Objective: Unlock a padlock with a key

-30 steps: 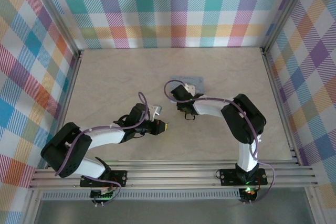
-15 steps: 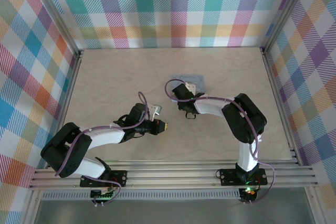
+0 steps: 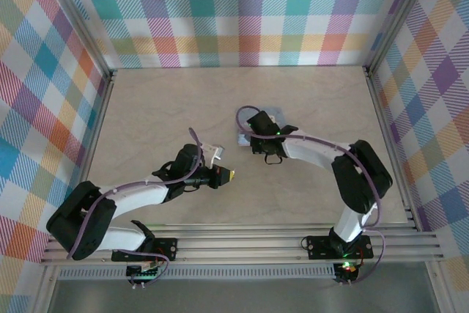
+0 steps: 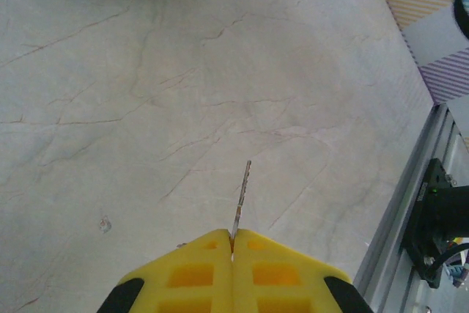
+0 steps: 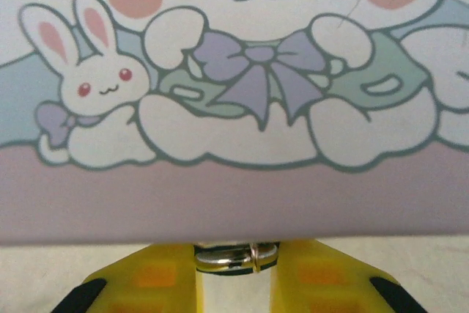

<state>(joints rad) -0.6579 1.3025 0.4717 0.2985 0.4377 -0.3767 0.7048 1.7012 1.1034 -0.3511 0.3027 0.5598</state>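
left gripper: yellow-tipped left gripper, bottom centre of the left wrist view; fingers pressed together, pinching the key.
key: thin pale metal key, held by one end; the blade is seen sticking out past the tips toward frame centre, over the pale marbled table.
key axis: in line with the fingers; in the top view it is judged to point right and slightly up.
gap: in the top view the padlock lies up and to the right of the key tip, near but apart, with bare table between.
right gripper: yellow-tipped right gripper, bottom centre of the right wrist view; fingers closed in on the padlock from both sides.
padlock: small padlock; a shiny silver part with a thin ring is made out, the dark body is not.
tin box: pale blue and lilac tin box with a white cartoon figure, upper frame, its near edge just beside the padlock.
keyhole facing: cannot be told.
nearer arm: right arm is at the padlock; the key is judged to need bringing over by the left.
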